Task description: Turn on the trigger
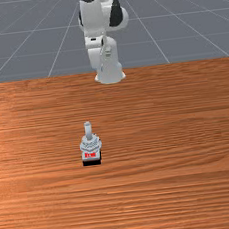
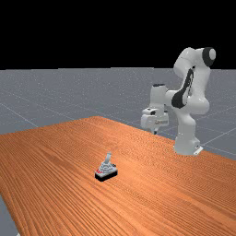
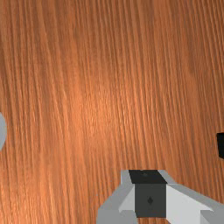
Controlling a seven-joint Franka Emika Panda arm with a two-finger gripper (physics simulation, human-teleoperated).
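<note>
The pincer [image 2: 155,132], pressed together, hangs above the table [image 2: 60,161]; the trigger [image 1: 90,144] (red-marked, black-based) stands well apart.

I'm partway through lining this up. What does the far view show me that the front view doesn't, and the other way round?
Far view: the gripper hanging above the table, apart from the trigger device, the bends of the arm up to its top, and black background beyond the floor.

Front view: the device's red marking face-on, near the picture's middle, with the arm's top cut off by the upper edge.

Both: the device upright on the table, grey stick up, black base down.
</note>
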